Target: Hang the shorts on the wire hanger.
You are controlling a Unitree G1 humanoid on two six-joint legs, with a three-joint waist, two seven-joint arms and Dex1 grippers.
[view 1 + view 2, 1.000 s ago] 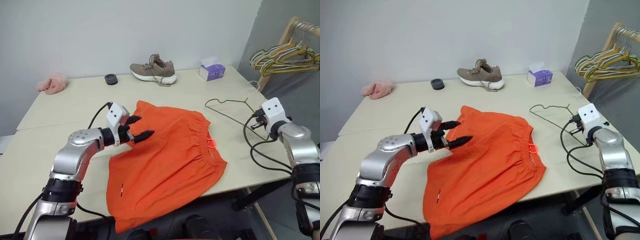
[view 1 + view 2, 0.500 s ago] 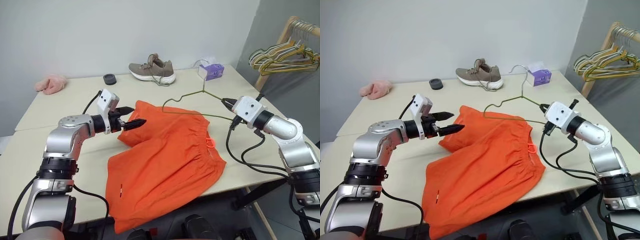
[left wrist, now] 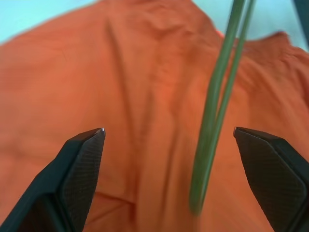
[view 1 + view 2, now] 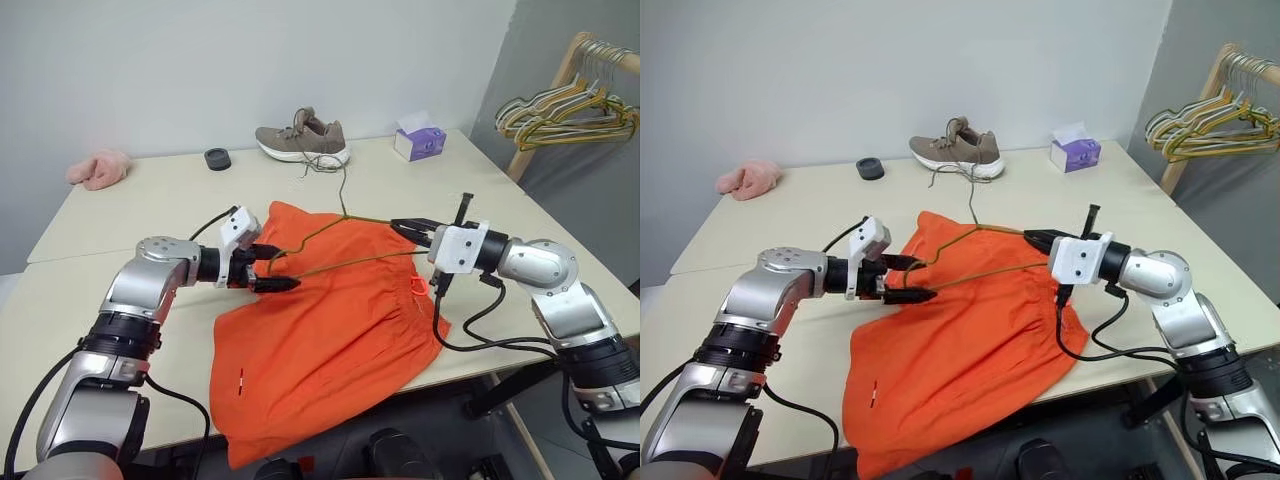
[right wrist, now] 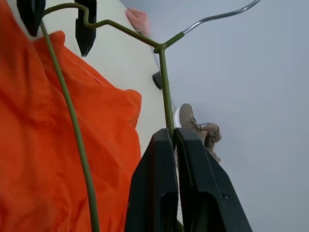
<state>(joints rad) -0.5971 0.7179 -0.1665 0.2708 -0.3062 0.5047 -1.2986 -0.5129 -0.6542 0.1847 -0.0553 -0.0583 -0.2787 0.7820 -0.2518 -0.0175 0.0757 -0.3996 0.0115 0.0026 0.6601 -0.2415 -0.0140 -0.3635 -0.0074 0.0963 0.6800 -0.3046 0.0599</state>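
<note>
R arm reaches across, tool (image 4: pixel 402 226) clamped on wire hanger (image 4: pixel 330 238); L tool (image 4: pixel 278 270) wide, hanger's end between, above shorts (image 4: pixel 330 330).

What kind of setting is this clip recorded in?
Probably a plain indoor test or lab room, staged for laundry handling: a pale table against a bare wall, a wooden rack of hangers to the right, and stray household props such as a shoe and a tissue box.

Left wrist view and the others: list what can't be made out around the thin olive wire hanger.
- Left wrist view: thin olive wire hanger blurred between the open left gripper; contact unclear.
- Right wrist view: shut right gripper covers the wire it holds.
- Left eye view: bright orange shorts' small white tag unreadable.
</note>
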